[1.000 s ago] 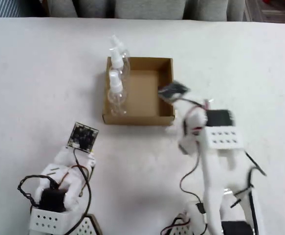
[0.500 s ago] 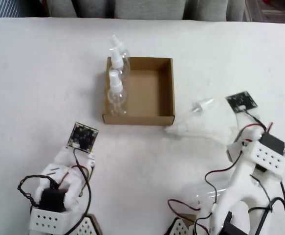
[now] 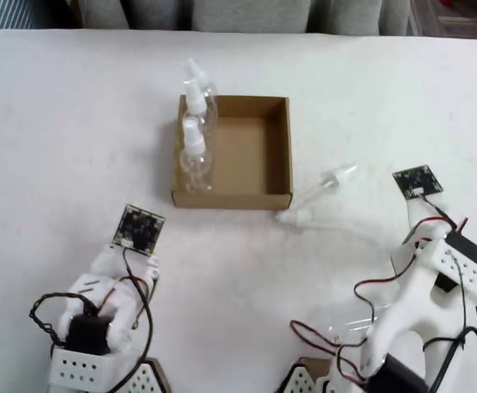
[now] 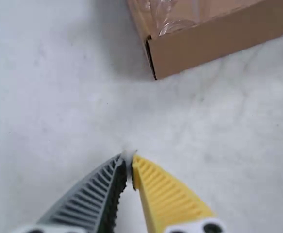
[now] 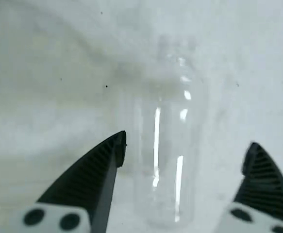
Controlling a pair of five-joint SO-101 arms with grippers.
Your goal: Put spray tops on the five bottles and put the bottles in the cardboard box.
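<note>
White table: cardboard box with spray-topped bottles; left gripper closed, right gripper spread wide.

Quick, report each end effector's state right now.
Left end effector: closed, holding nothing.
Right end effector: open, gripping nothing; clear plastic bottle lies before it.

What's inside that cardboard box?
Three clear bottles with spray tops stand in a row along one side wall of the box. The rest of its floor is bare. I cannot tell whether the farthest bottle stands inside or just behind it.
</note>
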